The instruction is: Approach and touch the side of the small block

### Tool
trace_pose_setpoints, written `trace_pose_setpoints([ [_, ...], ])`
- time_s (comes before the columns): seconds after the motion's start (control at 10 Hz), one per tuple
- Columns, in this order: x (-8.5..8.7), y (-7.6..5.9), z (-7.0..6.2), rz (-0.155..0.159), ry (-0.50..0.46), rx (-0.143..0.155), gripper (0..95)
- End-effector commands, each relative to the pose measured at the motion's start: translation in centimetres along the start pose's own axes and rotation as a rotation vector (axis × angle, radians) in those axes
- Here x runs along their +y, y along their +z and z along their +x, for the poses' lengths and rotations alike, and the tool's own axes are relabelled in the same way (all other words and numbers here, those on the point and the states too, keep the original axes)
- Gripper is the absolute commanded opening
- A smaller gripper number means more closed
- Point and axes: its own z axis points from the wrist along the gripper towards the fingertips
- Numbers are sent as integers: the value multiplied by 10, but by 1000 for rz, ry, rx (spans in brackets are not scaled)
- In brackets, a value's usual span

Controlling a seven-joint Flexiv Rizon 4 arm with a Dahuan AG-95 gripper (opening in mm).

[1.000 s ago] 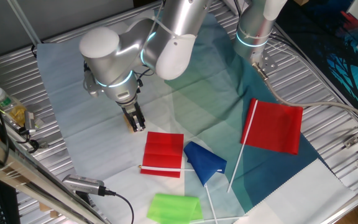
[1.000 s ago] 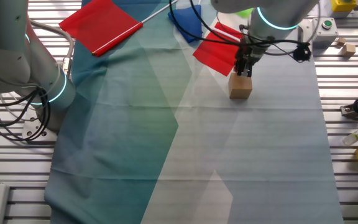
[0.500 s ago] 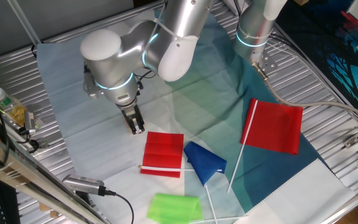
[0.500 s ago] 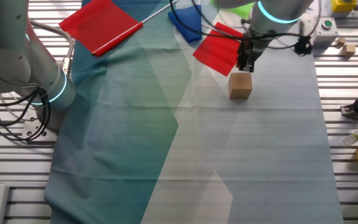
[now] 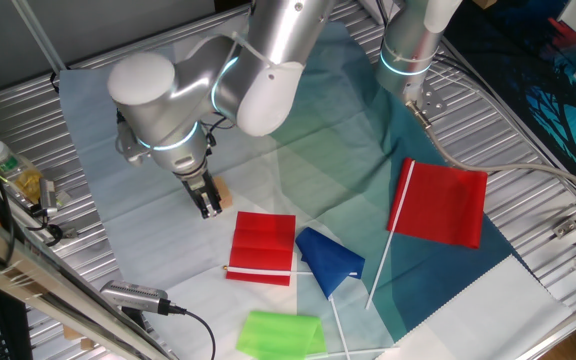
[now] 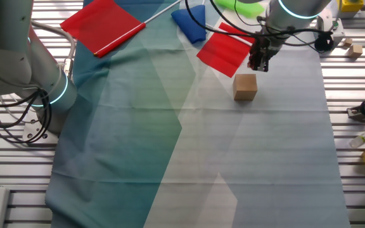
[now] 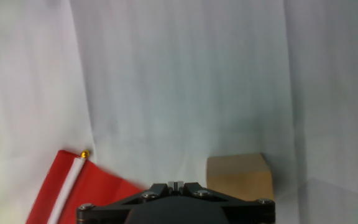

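The small block (image 6: pixel 245 87) is a tan wooden cube standing on the pale cloth. In one fixed view only a sliver of it (image 5: pixel 222 190) shows behind the fingers. In the hand view it (image 7: pixel 239 177) lies at the lower right. My gripper (image 6: pixel 258 64) is shut and empty, its fingers pressed together. It hangs just beyond the block, a small gap away, near the edge of the folded red flag (image 6: pixel 222 52). It also shows in both fixed views (image 5: pixel 209 208) and in the hand view (image 7: pixel 176 184).
A folded red flag (image 5: pixel 263 247), a blue flag (image 5: pixel 328 258), a green flag (image 5: pixel 280 332) and a larger red flag (image 5: pixel 446 203) lie on the cloth. A second arm (image 5: pixel 408 50) stands at the back. Bottles (image 5: pixel 13 170) and tools (image 6: pixel 364 111) lie on the metal rim.
My gripper has drawn back from the block, which it stood right against a second ago. A gap shows between them now. The block has not moved.
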Motion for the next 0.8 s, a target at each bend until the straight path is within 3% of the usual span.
trace_pose_setpoints([
  [0.1,2,-2,2,0,20,9,0],
  [0.4,0,-4,15,0,21,18,0],
  [0.6,-9,-3,41,-1,5,15,0],
  [0.8,-15,-1,56,-5,-3,12,0],
])
